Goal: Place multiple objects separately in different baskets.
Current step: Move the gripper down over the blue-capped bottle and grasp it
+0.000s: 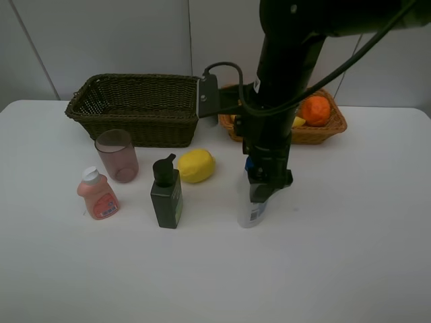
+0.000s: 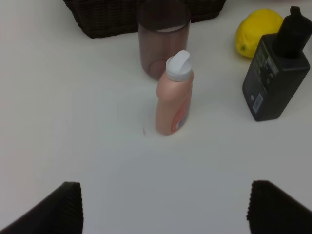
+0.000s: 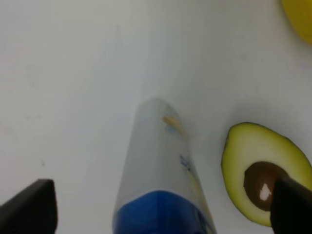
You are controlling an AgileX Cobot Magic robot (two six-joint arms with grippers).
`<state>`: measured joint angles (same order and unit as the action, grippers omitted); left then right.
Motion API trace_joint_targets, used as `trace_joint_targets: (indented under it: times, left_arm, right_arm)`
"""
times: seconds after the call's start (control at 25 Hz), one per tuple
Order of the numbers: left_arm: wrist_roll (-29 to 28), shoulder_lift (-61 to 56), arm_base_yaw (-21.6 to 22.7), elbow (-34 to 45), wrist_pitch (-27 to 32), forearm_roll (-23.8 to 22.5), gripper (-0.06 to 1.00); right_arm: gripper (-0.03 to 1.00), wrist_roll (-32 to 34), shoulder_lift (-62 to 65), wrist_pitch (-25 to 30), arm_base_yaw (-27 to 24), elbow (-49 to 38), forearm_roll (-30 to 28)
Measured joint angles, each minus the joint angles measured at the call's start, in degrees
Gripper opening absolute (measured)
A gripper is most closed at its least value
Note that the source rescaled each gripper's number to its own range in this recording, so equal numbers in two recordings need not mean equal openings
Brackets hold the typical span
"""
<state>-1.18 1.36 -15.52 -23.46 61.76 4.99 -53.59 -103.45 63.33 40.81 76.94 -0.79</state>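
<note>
In the middle of the picture, the right gripper [image 1: 261, 190] sits over the white blue-capped bottle [image 1: 250, 214], fingers apart around it. The left gripper [image 2: 168, 208] is apart too, empty.

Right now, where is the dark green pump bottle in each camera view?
Exterior high: dark green pump bottle stands left of centre, right of the small pink bottle.
Left wrist: it stands upright, apart from the small pink bottle.
Right wrist: not in it.
Shared landmark: the yellow lemon, close beside it in both.
</note>
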Motion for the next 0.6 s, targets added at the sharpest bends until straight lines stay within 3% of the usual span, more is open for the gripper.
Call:
trace_joint_targets:
  times: [0.16, 0.28, 0.52, 0.6]
  left_arm:
    - [0.00, 0.00, 0.00, 0.00, 0.00, 0.00, 0.90]
    - [0.00, 0.00, 0.00, 0.00, 0.00, 0.00, 0.90]
    - [0.00, 0.00, 0.00, 0.00, 0.00, 0.00, 0.90]
    - [0.00, 0.00, 0.00, 0.00, 0.00, 0.00, 0.90]
  right_arm:
    - [0.77, -0.66, 0.00, 0.00, 0.00, 0.00, 0.00]
    - [0.63, -0.66, 0.00, 0.00, 0.00, 0.00, -0.41]
    - [0.19, -0.83, 0.00, 1.44, 0.00, 0.00, -1.32]
    - [0.11, -0.83, 0.00, 1.65, 0.00, 0.00, -1.34]
